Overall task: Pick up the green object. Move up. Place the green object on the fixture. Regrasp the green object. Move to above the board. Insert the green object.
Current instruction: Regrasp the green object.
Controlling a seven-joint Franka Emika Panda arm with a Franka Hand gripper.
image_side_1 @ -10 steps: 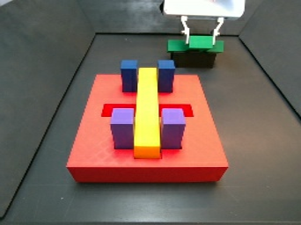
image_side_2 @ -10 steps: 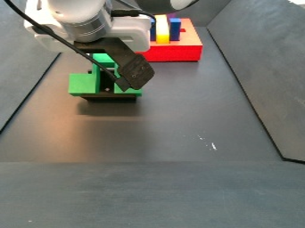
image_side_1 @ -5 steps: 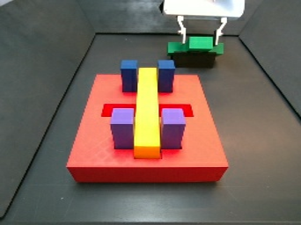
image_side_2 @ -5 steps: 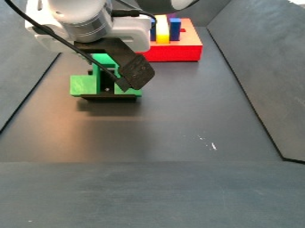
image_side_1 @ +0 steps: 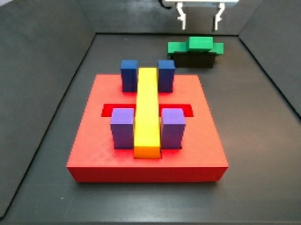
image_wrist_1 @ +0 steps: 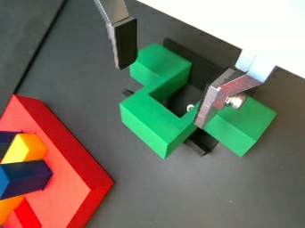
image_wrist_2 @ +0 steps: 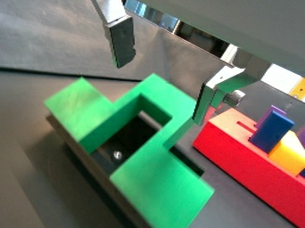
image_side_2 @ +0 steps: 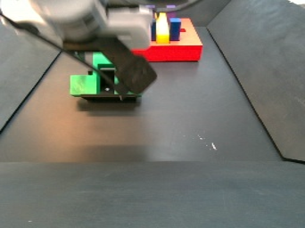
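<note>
Side views show the big red board [image_side_1: 147, 132] with its yellow bar [image_side_1: 146, 107], blue blocks [image_side_1: 129, 68] and purple blocks [image_side_1: 122, 128]. Behind the board sits the black fixture [image_side_1: 194, 58]. The green object [image_side_1: 194, 45] rests on top of the fixture. The gripper [image_side_1: 200, 18] hangs above the green object, its fingers [image_wrist_1: 120, 40] apart and touching nothing.

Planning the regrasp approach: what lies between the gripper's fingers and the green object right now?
Nothing: in both wrist views the gripper hangs open above the green object resting on the fixture, with only air between them.
</note>
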